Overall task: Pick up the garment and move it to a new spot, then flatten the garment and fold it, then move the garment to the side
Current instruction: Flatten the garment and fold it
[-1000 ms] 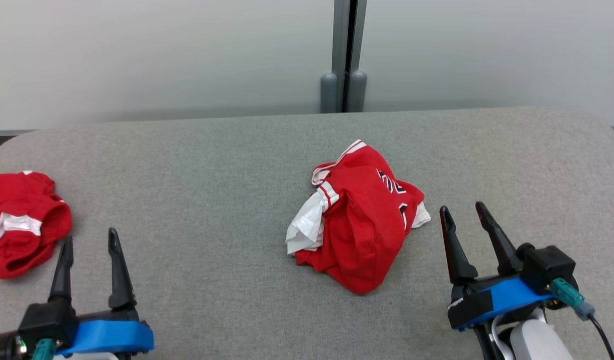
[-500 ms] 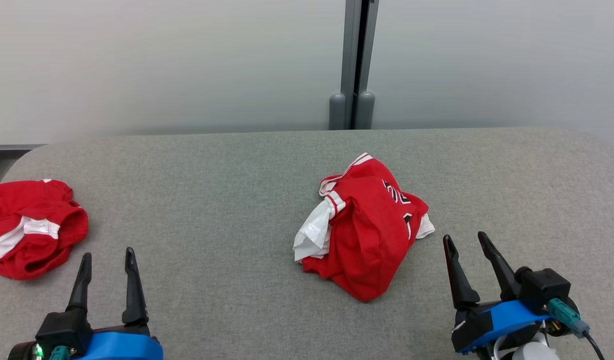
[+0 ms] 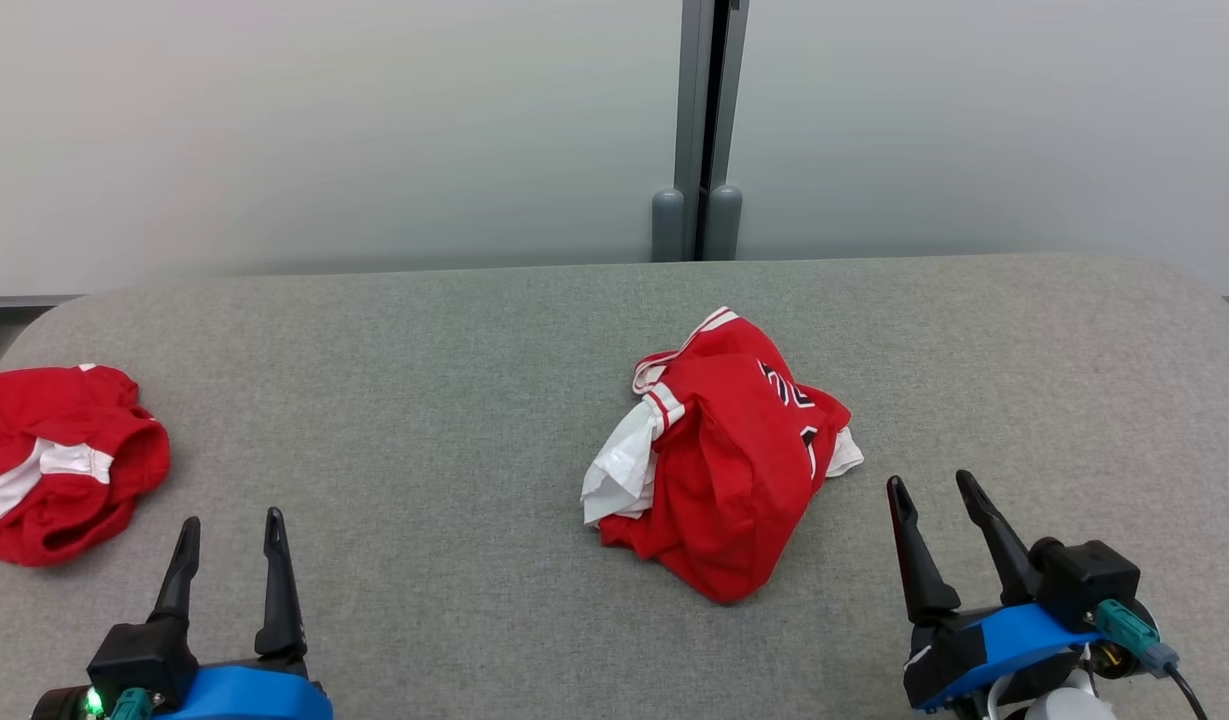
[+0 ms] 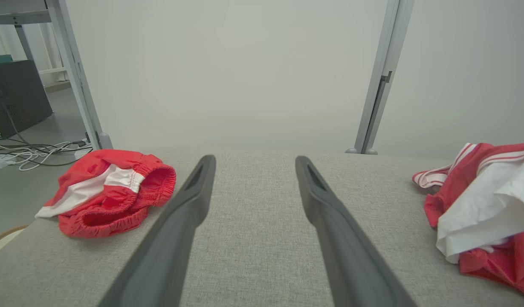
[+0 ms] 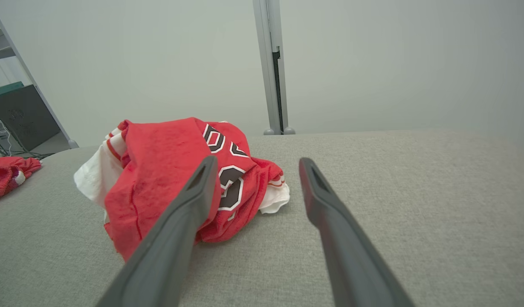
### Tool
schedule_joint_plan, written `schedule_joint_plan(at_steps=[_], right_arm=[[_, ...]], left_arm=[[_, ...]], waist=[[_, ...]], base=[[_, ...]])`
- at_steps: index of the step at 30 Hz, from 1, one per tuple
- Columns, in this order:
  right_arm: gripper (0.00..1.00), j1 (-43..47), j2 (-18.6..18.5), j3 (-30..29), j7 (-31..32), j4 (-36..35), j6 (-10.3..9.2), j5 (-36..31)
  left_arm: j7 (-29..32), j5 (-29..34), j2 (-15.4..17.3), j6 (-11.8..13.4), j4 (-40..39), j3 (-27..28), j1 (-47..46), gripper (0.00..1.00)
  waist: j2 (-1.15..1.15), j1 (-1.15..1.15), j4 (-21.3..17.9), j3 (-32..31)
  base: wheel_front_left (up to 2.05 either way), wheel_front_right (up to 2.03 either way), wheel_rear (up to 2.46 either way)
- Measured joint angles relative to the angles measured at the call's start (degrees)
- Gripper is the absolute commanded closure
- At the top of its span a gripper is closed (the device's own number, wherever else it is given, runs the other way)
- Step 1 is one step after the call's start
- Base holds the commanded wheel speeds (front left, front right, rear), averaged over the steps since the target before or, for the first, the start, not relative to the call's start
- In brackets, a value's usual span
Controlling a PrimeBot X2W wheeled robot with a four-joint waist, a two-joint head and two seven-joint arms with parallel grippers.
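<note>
While both jaws gape empty, crumpled red garment (image 3: pixel 734 470) on table (image 3: pixel 424 400), long axis near-to-far.

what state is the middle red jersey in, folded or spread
Neither: the jersey lies crumpled in a heap on the table, white fabric bunched out one side.

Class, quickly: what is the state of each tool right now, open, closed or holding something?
Left tool: open, holding nothing.
Right tool: open, holding nothing.

A red jersey (image 3: pixel 734 450) lies crumpled in the middle of the grey table (image 3: pixel 424 380), with red shorts (image 3: pixel 59 460) far left. The left gripper (image 3: pixel 230 520) and right gripper (image 3: pixel 929 483) flank the jersey, fingers parted, empty.
</note>
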Motion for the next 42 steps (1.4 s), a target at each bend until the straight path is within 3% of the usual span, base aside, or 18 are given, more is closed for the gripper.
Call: schedule_joint_plan(at_steps=[34,42], right_arm=[[0.0,-0.18,0.0,0.14,0.0,1.13,0.0,0.34],[0.0,-0.98,0.01,0.42,0.0,1.19,0.0,0.31]], left_arm=[[0.0,0.27,-0.08,-1.11,2.63,0.42,-2.14,0.0],[0.0,0.87,-0.75,-2.01,3.78,-8.14,-7.78,0.0]], waist=[[0.0,0.0,-0.48,0.4],[0.0,0.0,-1.05,1.62]], base=[[0.0,0.0,0.0],[0.0,0.0,0.0]])
